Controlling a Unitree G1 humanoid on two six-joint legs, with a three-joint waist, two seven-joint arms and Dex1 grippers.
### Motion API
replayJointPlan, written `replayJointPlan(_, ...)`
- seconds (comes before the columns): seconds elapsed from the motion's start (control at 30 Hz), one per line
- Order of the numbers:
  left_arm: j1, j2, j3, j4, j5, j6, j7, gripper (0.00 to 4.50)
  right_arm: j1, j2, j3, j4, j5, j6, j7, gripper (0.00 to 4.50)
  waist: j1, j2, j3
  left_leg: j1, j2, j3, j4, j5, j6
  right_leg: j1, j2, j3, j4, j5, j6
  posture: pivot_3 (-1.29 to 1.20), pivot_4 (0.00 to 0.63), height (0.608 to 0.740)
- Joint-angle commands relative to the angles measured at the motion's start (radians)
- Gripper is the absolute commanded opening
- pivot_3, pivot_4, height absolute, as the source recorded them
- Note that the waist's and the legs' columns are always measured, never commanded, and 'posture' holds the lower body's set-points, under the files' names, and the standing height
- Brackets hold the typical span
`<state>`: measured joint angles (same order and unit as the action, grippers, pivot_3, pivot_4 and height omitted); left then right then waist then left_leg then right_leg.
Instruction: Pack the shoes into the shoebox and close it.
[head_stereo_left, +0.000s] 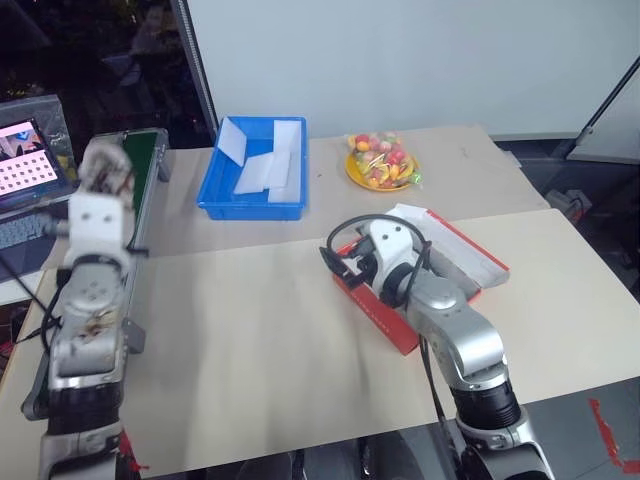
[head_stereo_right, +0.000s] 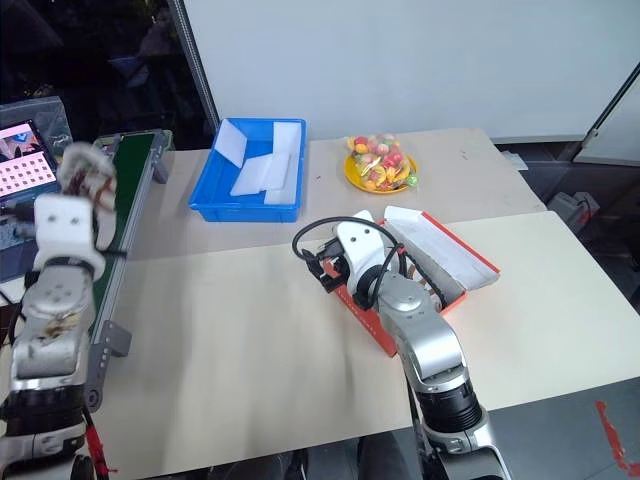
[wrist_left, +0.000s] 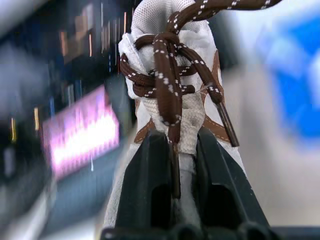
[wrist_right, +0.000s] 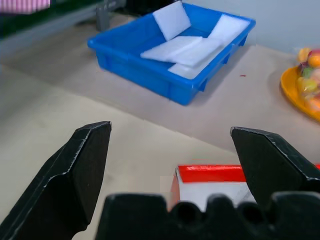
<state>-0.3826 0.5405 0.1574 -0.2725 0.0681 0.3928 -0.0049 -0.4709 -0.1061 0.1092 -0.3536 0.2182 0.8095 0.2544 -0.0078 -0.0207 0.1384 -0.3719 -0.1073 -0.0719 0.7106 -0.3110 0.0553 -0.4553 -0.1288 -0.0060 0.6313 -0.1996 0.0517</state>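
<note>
Gripping 1 shoe (wrist_left: 172, 95), the left end effector (wrist_left: 175, 165) hangs well left of the shoebox (head_stereo_left: 470, 262).

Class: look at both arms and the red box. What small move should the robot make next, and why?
Probably carry the shoe across toward the shoebox. The left pincer is shut on the shoe at the table's left side, while the box lies open under the right pincer, which is open.

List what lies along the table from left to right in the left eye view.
Shoe held up in the left gripper → blue tray → yellow dish of fruit → red shoebox, with the right gripper over its left end.
</note>
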Motion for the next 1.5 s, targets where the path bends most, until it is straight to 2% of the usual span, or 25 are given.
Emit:
replayJointPlan(0.03,-0.023,-0.151,-0.106,-0.126,-0.214,0.119,-0.144,0.19,-0.094,0.149,-0.234,0.003,0.233,0.128,-0.065,4.5,-0.006,0.0,0.0,0.0,0.0,0.0,0.0,0.0,0.0,0.0,0.0,0.0,0.0,0.0,0.0,0.0,0.15,0.723)
replayJointPlan(0.07,-0.011,-0.191,-0.132,-0.157,-0.303,0.179,-0.205,0.19,-0.131,0.208,-0.325,0.02,0.339,0.174,-0.098,4.5,-0.011,0.0,0.0,0.0,0.0,0.0,0.0,0.0,0.0,0.0,0.0,0.0,0.001,0.0,0.0,0.0,0.15,0.723)
replayJointPlan(0.13,0.014,-0.208,-0.183,-0.201,-0.347,0.219,-0.275,0.19,-0.198,0.291,-0.475,0.057,0.54,0.248,-0.163,4.5,-0.019,0.001,0.0,0.0,0.001,0.0,-0.001,0.0,0.0,-0.001,0.001,0.001,0.001,0.0,0.0,0.0,0.15,0.723)
replayJointPlan(0.23,0.017,-0.22,-0.207,-0.221,-0.371,0.26,-0.296,0.19,-0.266,0.315,-0.605,0.138,0.807,0.281,-0.302,4.5,-0.038,0.002,0.001,0.0,0.001,-0.001,-0.003,0.0,0.001,-0.002,0.002,0.001,0.002,0.0,0.0,0.0,0.15,0.723)
replayJointPlan(0.3,0.005,-0.227,-0.222,-0.219,-0.377,0.269,-0.306,0.19,-0.291,0.293,-0.625,0.182,0.903,0.287,-0.364,4.5,-0.044,0.004,0.001,0.001,0.001,-0.001,-0.005,0.0,0.0,-0.003,0.003,0.002,0.002,0.0,0.0,0.0,0.15,0.723)
replayJointPlan(0.53,-0.042,-0.232,-0.222,-0.188,-0.369,0.268,-0.312,0.19,-0.3,0.219,-0.54,0.243,0.969,0.283,-0.449,4.5,-0.045,0.008,0.001,0.003,0.001,0.001,-0.007,0.0,0.0,-0.003,0.005,0.009,0.002,0.001,-0.001,0.0,0.15,0.723)
replayJointPlan(0.83,-0.05,-0.229,-0.204,-0.172,-0.369,0.262,-0.321,0.19,-0.281,0.239,-0.464,0.237,1.041,0.276,-0.497,4.5,-0.037,0.008,0.001,0.003,0.001,0.001,-0.007,0.0,0.0,-0.003,0.005,0.008,0.001,0.001,-0.001,0.0,0.15,0.723)
replayJointPlan(1.07,-0.083,-0.243,-0.196,-0.175,-0.368,0.258,-0.317,0.19,-0.245,0.216,-0.393,0.251,1.002,0.298,-0.499,4.5,-0.038,0.008,0.001,0.003,0.001,0.001,-0.007,0.0,0.0,-0.003,0.005,0.008,0.001,0.001,-0.001,0.0,0.15,0.723)
replayJointPlan(1.23,-0.081,-0.249,-0.207,-0.183,-0.378,0.261,-0.331,0.19,-0.253,0.232,-0.414,0.28,1.038,0.27,-0.51,4.5,-0.037,0.008,0.001,0.003,0.001,0.001,-0.007,0.0,0.0,-0.003,0.005,0.008,0.001,0.001,-0.001,0.0,0.15,0.723)
replayJointPlan(1.5,-0.042,-0.258,-0.236,-0.228,-0.424,0.294,-0.372,0.19,-0.348,0.252,-0.472,0.383,1.183,0.168,-0.531,4.5,-0.039,0.008,0.001,0.003,0.001,0.001,-0.007,0.0,0.0,-0.003,0.006,0.008,0.001,0.001,-0.001,0.0,0.15,0.723)
